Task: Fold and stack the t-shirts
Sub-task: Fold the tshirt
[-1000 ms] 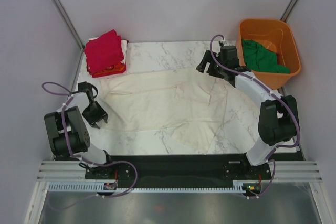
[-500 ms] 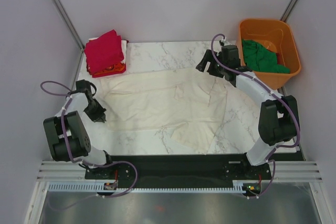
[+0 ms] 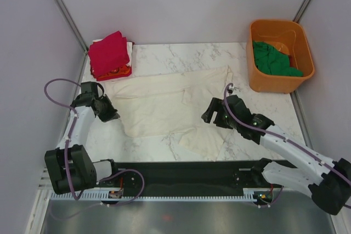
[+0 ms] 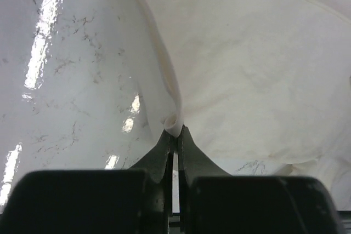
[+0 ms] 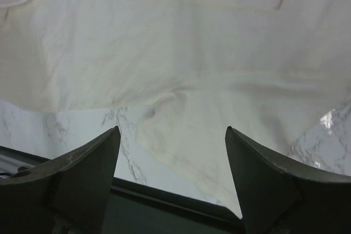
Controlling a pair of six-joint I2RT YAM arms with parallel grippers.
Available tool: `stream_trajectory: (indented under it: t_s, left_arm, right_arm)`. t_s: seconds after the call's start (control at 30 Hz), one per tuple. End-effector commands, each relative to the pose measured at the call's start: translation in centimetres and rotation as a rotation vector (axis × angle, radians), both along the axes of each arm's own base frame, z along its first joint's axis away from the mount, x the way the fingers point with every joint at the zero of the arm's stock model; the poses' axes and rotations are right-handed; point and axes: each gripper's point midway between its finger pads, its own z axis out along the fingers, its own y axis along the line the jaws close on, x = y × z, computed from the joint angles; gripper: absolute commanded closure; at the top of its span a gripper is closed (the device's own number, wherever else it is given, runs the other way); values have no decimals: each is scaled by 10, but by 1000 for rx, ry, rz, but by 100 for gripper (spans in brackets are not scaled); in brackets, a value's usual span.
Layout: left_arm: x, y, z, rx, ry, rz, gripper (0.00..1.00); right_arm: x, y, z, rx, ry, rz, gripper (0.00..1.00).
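Spotted the right claw (image 3: 210, 114) toward the near edge of the marble surface (image 3: 181, 53), released, fingers spread wide above a rumpled near flap of the cream-white t-shirt (image 3: 159, 100). Could not tell whether the tips touched the cloth. Saw that shirt spread mostly flat across the middle of the surface, reaching from near the left edge toward the right edge, with creases and one flap trailing toward the near edge. Found the left claw (image 3: 111, 115) by the left edge, clenched on the shirt's left hem, a small ridge of cloth pinched between the closed tips. Farther back, at the far left corner, noted the crimson red t-shirt (image 3: 108, 52) folded on top of the orange-red t-shirt (image 3: 123, 72). At the far right corner, made out the dark green t-shirt (image 3: 273, 61) bunched inside the orange tub (image 3: 281, 24).
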Motion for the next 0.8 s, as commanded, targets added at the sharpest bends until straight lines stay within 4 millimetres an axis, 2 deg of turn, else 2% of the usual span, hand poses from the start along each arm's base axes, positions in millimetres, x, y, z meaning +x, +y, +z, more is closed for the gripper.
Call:
stream_trajectory:
  t_s: [0.0, 0.07, 0.13, 0.17, 0.27, 0.37, 0.43, 0.47, 0.5, 0.57, 0.73, 0.77]
  left_arm:
    - [8, -9, 20, 6, -109, -68, 98]
    - [8, -10, 27, 25, -139, -74, 98]
    - [8, -11, 33, 35, -164, -72, 98]
    - [7, -10, 34, 40, -169, -67, 98]
    - [7, -10, 39, 50, -190, -65, 98]
    - [7, -10, 41, 54, -199, -63, 98]
    - [7, -9, 42, 58, -203, -61, 98]
    - [7, -9, 42, 61, -205, -59, 98]
    - [6, -9, 42, 62, -203, -60, 98]
    - [6, -9, 42, 64, -204, -57, 98]
    - [7, -8, 41, 64, -200, -57, 98]
    - [7, -8, 40, 64, -197, -58, 98]
  right_arm:
    - [-38, -32, -14, -80, 92, -135, 15]
    - [-61, -38, -33, -98, 168, -135, 14]
    - [-76, -35, -48, -106, 225, -109, 14]
    - [-87, -34, -65, -116, 286, -97, 14]
    - [-102, -40, -89, -177, 360, -82, 9]
    - [-106, -41, -101, -197, 383, -67, 10]
    - [-108, -32, -103, -167, 399, -40, 11]
    - [-111, -31, -110, -172, 424, -31, 14]
    - [-112, -22, -112, -135, 435, -11, 15]
    - [-118, -21, -123, -130, 469, -5, 19]
    - [-120, -13, -135, -102, 488, 19, 27]
    - [-120, -12, -136, -99, 485, 21, 32]
